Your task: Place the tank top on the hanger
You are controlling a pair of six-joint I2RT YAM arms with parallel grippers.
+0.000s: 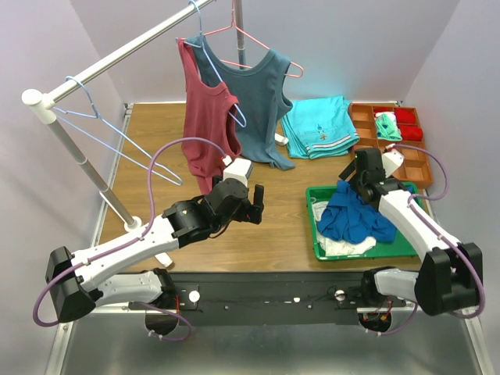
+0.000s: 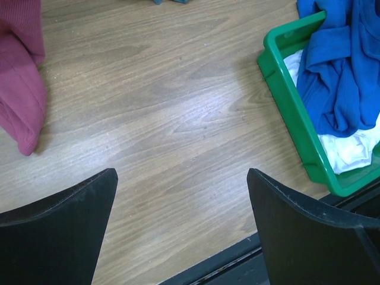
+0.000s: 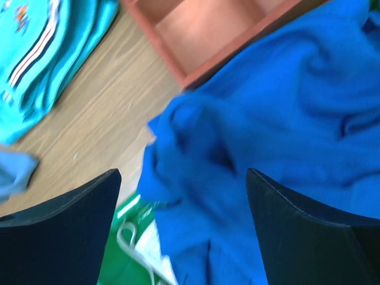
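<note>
Thin light-blue wire hanger (image 1: 99, 117) waits on white rail (image 1: 125, 51), far left. My left gripper (image 1: 255, 205) wide open, holds nothing. Royal-blue fabric tank top (image 1: 359, 215) lies crumpled in green plastic tray (image 1: 367, 252). My right gripper (image 1: 361, 178) open just above it. Better to pinch one shoulder strap only, not white cloth (image 1: 344, 246) under it.

A crumpled royal-blue fabric tank top (image 1: 355, 217) sits with white cloth (image 1: 344, 246) in a bright green plastic tray (image 1: 367, 254). The thin wire hanger (image 1: 117, 141) is pale blue; the hung maroon-red tank top (image 1: 205, 129) and dark teal-grey tank top (image 1: 262, 101) are plain. The folded turquoise garments (image 1: 319, 125) carry dark and white stripes, and the wooden table (image 1: 281, 219) shows brown grain.
</note>
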